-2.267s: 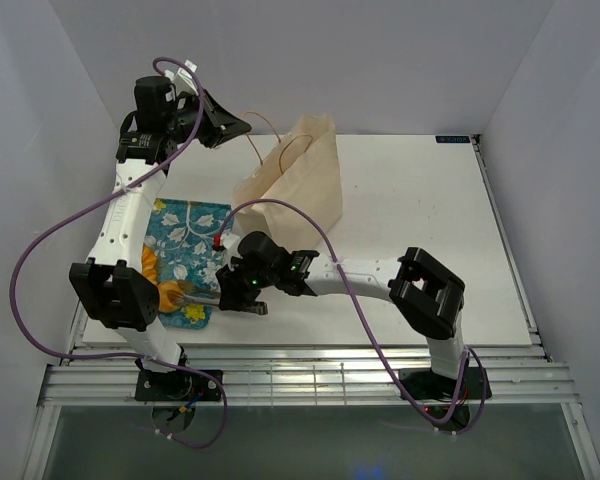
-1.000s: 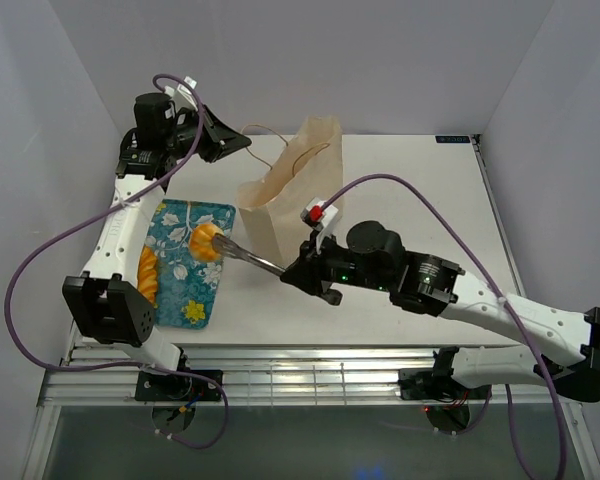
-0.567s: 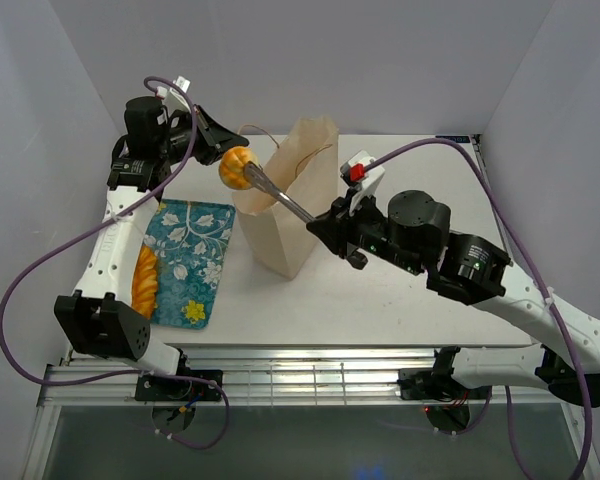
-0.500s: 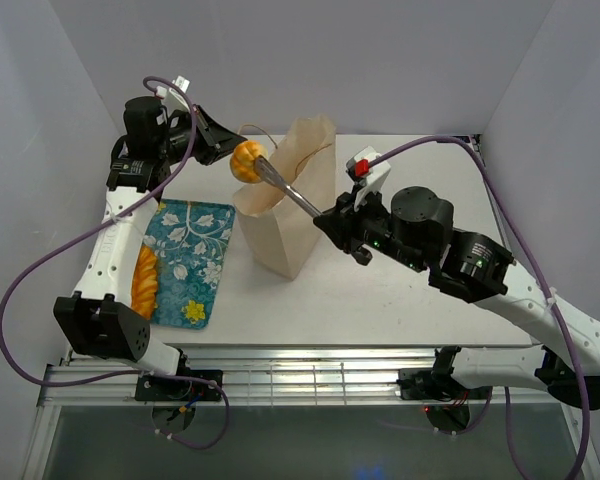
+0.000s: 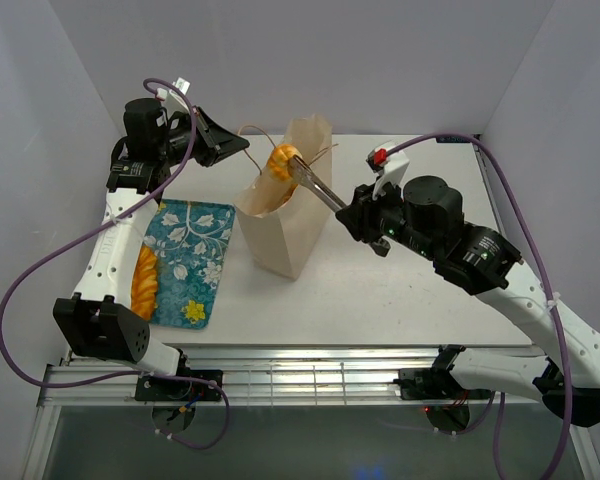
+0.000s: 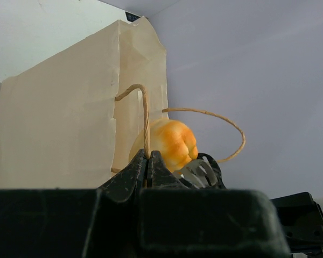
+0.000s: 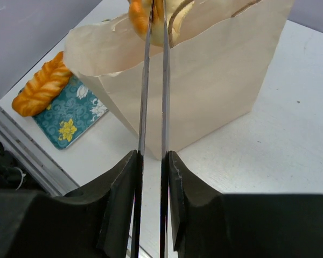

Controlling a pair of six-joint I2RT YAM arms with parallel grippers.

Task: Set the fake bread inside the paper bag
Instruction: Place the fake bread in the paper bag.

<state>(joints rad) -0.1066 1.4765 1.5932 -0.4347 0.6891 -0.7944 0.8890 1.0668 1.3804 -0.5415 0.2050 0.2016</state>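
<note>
The right gripper (image 5: 298,168) held the small bun (image 5: 281,160) with metal tongs, just over the open mouth of the paper bag (image 5: 292,235). The left gripper (image 5: 243,147) was pinched tight on a cord handle (image 6: 145,115) that rose close beside the bun. A braided loaf (image 5: 145,280) lay at the edge of the teal tray (image 5: 195,250), well apart.

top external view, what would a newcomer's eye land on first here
A glossy golden pastry hangs between the ends of metal tongs held by the right gripper, right over the open mouth of the paper bag in mid-scene. The left gripper, at the far left, pinches the bag's cord handle. A braided loaf lies on the teal tray at the near left.
</note>
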